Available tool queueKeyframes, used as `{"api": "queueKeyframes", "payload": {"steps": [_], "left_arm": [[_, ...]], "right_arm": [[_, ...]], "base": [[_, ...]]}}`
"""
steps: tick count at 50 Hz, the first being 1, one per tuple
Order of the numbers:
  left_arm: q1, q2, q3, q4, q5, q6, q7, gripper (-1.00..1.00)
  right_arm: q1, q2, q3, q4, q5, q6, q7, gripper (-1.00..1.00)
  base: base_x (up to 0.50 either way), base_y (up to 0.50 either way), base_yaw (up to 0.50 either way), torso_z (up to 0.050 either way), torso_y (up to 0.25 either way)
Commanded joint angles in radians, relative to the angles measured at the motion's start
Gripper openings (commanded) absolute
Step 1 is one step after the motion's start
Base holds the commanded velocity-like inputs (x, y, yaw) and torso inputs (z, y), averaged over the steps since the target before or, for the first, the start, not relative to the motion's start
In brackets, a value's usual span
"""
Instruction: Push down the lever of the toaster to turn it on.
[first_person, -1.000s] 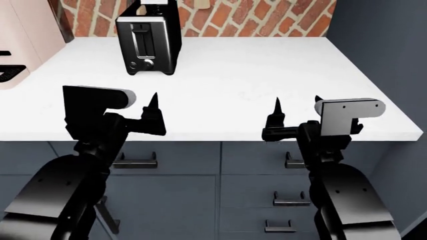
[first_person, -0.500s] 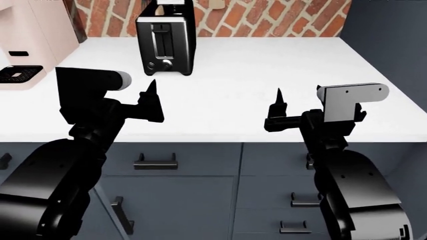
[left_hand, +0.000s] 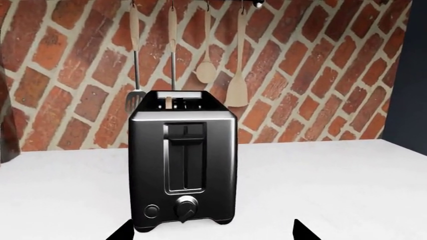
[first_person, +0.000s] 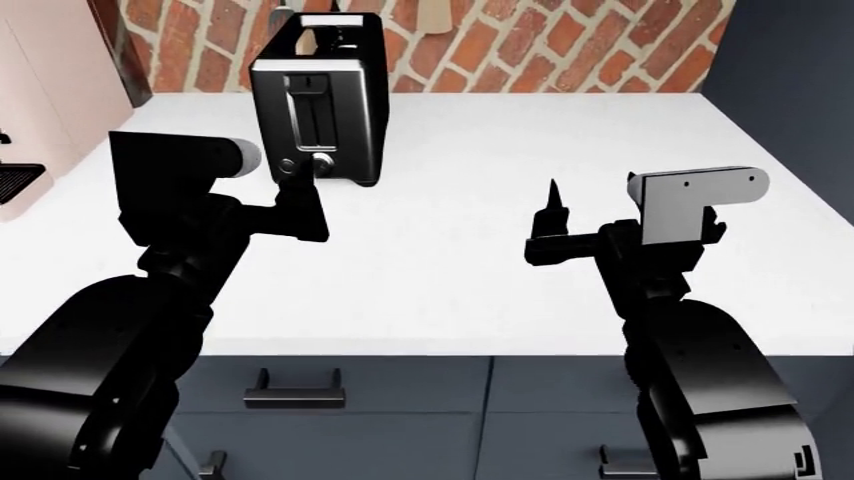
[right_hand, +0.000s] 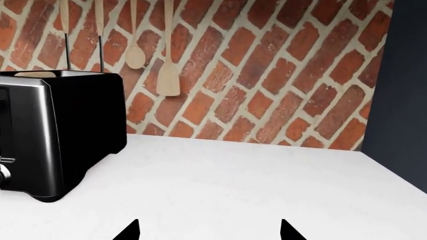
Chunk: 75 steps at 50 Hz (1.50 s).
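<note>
Head view | toaster (first_person: 320, 95) just beyond left gripper (first_person: 304, 200), untouched | lever (left_hand: 184, 131) up | both jaws apart

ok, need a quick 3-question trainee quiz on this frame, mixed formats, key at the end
1. True or false: the lever sits at the top of its vertical slot on the toaster.
2. Multiple choice: which pincer is nearer the toaster in the head view? A) left pincer B) right pincer C) both equally near
3. Fill in: the round knob sits ____ the slot on the toaster's narrow face.

Key:
1. True. The tab is at the slot's upper end, not yet pushed down.
2. A. The left pincer is just in front of the toaster's face; neither pincer touches it.
3. below
</note>
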Motion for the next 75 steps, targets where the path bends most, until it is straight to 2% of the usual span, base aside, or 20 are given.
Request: {"api": "queueKeyframes", "payload": {"steps": [1,24,32,36,40,44,45,54,75], "left_arm": [[0.0,-0.003,0.002,-0.008,-0.006,0.009,-0.002,1.0],[-0.003,-0.007,0.022,-0.014,-0.015,0.012,-0.011,1.0],[0.003,-0.008,0.025,0.014,-0.024,-0.008,-0.021,1.0],[-0.001,-0.008,0.017,0.062,-0.035,-0.048,-0.04,1.0],[-0.071,-0.006,0.007,0.13,-0.062,-0.16,-0.071,1.0],[-0.112,-0.013,0.018,0.135,-0.066,-0.203,-0.082,1.0],[-0.121,-0.015,0.022,0.127,-0.065,-0.206,-0.083,-1.0],[-0.155,-0.026,0.051,0.047,-0.045,-0.169,-0.077,-1.0],[-0.23,-0.043,0.128,-0.266,0.046,0.046,-0.053,-1.0]], "right_arm": [[-0.001,0.001,-0.009,0.009,0.005,-0.005,0.001,1.0],[-0.014,0.009,-0.006,0.015,0.021,-0.018,0.007,1.0],[-0.02,0.011,-0.006,0.033,0.023,-0.038,0.006,1.0],[-0.019,0.012,-0.009,0.04,0.025,-0.041,0.006,1.0],[-0.021,0.009,-0.01,0.054,0.029,-0.055,0.003,1.0],[-0.026,0.01,-0.006,0.057,0.033,-0.063,0.002,1.0],[-0.028,0.01,-0.005,0.057,0.035,-0.064,0.002,1.0],[-0.037,0.013,-0.002,0.057,0.042,-0.072,0.004,1.0],[-0.036,0.016,-0.015,0.084,0.043,-0.088,0.01,1.0]], "base": [[0.38,0.0,0.0,0.0,0.0],[0.38,0.0,0.0,0.0,0.001],[0.0,0.0,0.0,0.0,0.0],[0.0,0.0,0.0,0.0,0.0],[0.0,0.0,0.0,0.0,0.0],[0.0,0.0,0.0,0.0,0.0],[0.0,0.0,0.0,0.0,0.0],[0.0,0.0,0.0,0.0,0.0],[0.0,0.0,0.0,0.0,0.0]]}}
